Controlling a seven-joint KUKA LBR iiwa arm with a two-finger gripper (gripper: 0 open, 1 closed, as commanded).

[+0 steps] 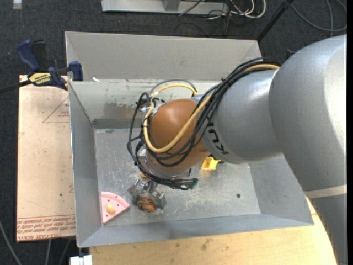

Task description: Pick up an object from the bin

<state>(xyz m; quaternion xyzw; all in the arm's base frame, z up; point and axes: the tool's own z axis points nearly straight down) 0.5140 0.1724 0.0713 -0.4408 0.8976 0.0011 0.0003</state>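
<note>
My gripper [146,199] is low over the front left part of the bin floor, under the orange dome on the wrist. A small brown, rounded thing [146,205] sits right at the fingertips; whether it is between them is hidden. A pink wedge-shaped piece with a yellow spot [113,205] lies just left of the gripper, near the bin's front left corner. A yellow block [209,163] peeks out to the right of the dome, partly hidden by the arm.
The arm comes in from the right and covers the middle and right of the bin. Bare grey floor shows at the back left and front right. The sloped bin walls stand close to the left and front of the gripper.
</note>
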